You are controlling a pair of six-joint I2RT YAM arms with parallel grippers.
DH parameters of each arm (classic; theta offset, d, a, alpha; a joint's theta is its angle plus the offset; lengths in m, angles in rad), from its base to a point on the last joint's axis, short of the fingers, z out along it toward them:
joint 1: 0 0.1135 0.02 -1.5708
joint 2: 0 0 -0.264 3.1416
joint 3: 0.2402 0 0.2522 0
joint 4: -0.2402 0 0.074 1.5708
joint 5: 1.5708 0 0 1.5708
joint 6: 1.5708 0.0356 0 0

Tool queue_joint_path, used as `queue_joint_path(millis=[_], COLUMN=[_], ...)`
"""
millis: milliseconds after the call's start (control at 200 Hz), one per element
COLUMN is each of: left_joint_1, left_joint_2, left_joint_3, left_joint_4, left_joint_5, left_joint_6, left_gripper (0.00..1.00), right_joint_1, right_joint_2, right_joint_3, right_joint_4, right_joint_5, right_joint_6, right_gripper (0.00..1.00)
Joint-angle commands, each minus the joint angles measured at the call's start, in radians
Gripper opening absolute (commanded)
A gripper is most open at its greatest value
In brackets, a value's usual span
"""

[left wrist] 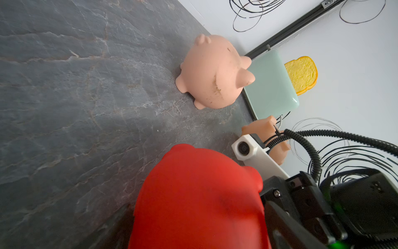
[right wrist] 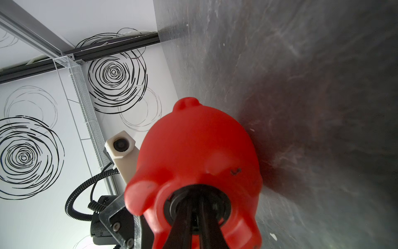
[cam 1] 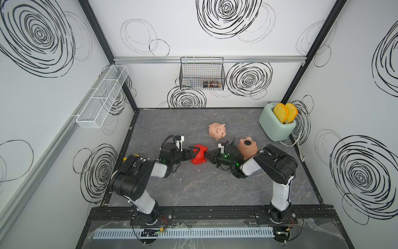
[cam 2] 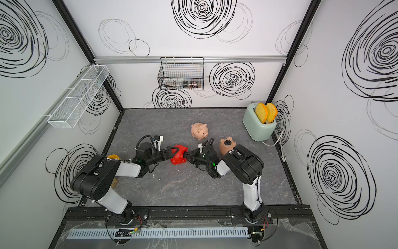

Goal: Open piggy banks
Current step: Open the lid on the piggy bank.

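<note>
The red piggy bank (cam 1: 199,155) is located near the centre of the table (cam 1: 193,189) and is turned on its side, with its belly directed toward 3 o'clock. It is clamped from 9 o'clock by the left gripper (cam 1: 193,154), whose jaws are spread wide across the body. From 3 o'clock, the right gripper (cam 1: 207,157) is applied to the belly. Its fingers (right wrist: 183,224) are drawn narrow and pinched on the black plug (right wrist: 172,207).

The pale pink piggy bank (cam 1: 217,131) stands upright at 1 o'clock from the red one, well apart from it. The peach-tan piggy bank (cam 1: 247,147) is positioned at 3 o'clock, just behind the right gripper, with a round dark belly port facing upward. A toaster (cam 1: 275,127) is placed at the table's 2 o'clock corner.
</note>
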Motion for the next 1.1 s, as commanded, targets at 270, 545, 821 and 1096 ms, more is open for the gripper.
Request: queue_joint_path(millis=[270,545,821,1096], left_joint_1=[-0.025,-0.025,-0.026,-0.023], left_joint_2=[0.029,0.032,0.035,0.049], left_joint_3=[-0.005,-0.003,-0.001,0.004], left_joint_4=[-0.081,-0.082,-0.084,-0.084], left_joint_5=[0.022,0.023,0.025,0.028], left_joint_6=[0.019,0.019,0.018,0.017], left_gripper=[0.96,0.96,0.96,0.96], right_joint_1=[0.026,0.032,0.039,0.051], right_joint_2=[0.035,0.034,0.034,0.038], right_joint_3=[0.045,0.047,0.025,0.013], right_joint_4=[0.091,0.055,0.074,0.093], right_joint_5=[-0.011,-0.004,0.023,0.029], right_joint_6=[0.013,-0.059,-0.175,-0.273], right_gripper=[0.06,0.00,0.00,0.00])
